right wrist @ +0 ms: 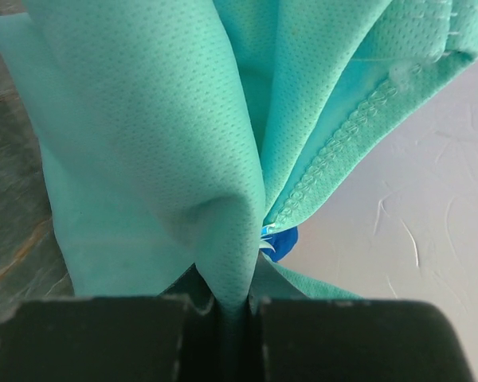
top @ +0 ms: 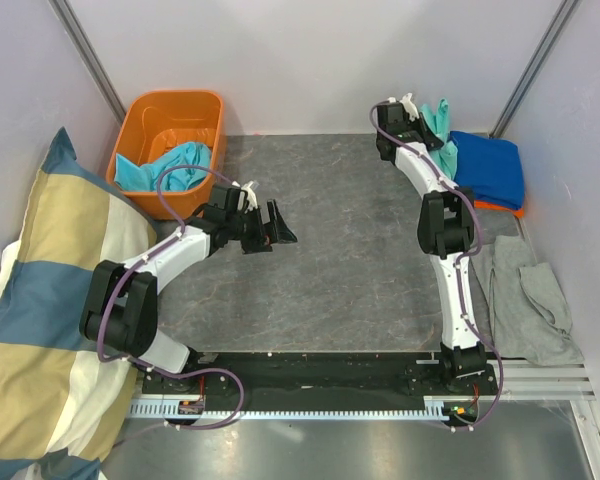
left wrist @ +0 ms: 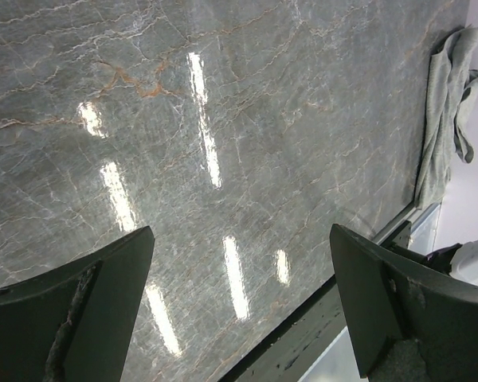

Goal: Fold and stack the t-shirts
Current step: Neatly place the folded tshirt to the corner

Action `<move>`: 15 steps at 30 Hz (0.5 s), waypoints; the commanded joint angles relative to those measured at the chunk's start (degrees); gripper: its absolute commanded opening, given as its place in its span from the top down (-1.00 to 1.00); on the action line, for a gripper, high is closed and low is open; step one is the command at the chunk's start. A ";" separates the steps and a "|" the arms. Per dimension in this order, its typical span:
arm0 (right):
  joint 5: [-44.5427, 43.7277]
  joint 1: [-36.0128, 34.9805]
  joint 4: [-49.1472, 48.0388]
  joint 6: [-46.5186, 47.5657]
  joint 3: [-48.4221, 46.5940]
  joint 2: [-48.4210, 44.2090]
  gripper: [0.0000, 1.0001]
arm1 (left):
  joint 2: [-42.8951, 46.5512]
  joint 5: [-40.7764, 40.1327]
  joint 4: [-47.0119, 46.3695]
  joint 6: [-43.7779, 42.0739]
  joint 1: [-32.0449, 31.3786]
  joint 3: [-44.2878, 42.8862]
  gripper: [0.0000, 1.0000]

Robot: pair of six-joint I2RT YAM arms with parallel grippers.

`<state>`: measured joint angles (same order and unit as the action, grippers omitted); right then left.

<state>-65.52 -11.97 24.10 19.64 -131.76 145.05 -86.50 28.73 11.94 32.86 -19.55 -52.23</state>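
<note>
right gripper (right wrist: pixel 231 306) clamped on mint shirt (right wrist: pixel 183 159) | left gripper (left wrist: pixel 240 239) spread, empty | likely stacking: lay flat on blue shirt (top: pixel 490 165), edges squared

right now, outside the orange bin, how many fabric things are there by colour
mint-teal t-shirt: 1
royal blue t-shirt: 1
orange t-shirt: 1
grey cloth: 1
blue-and-cream striped pillow: 1
total: 5
</note>
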 commanded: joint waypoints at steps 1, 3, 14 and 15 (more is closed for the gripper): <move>-2.95 1.59 -4.05 2.86 -1.04 -5.92 1.00 | -0.60 1.85 -0.43 -2.28 0.57 -2.27 -1.00; -3.13 2.03 -4.67 3.82 -1.39 -6.27 1.00 | -0.77 1.94 -0.69 -2.19 0.57 -2.18 -1.00; -2.95 5.02 -5.29 2.51 0.98 -10.49 1.00 | -0.69 2.91 -2.10 -0.87 0.57 -1.39 -1.00; -2.86 5.20 -5.29 2.34 1.24 -10.84 1.00 | -0.78 2.91 -2.10 -0.87 0.57 -1.47 -1.00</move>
<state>-66.50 -7.79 20.69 21.87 -131.04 139.17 -87.24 30.22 11.79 32.86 -19.29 -52.56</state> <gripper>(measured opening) 0.042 0.996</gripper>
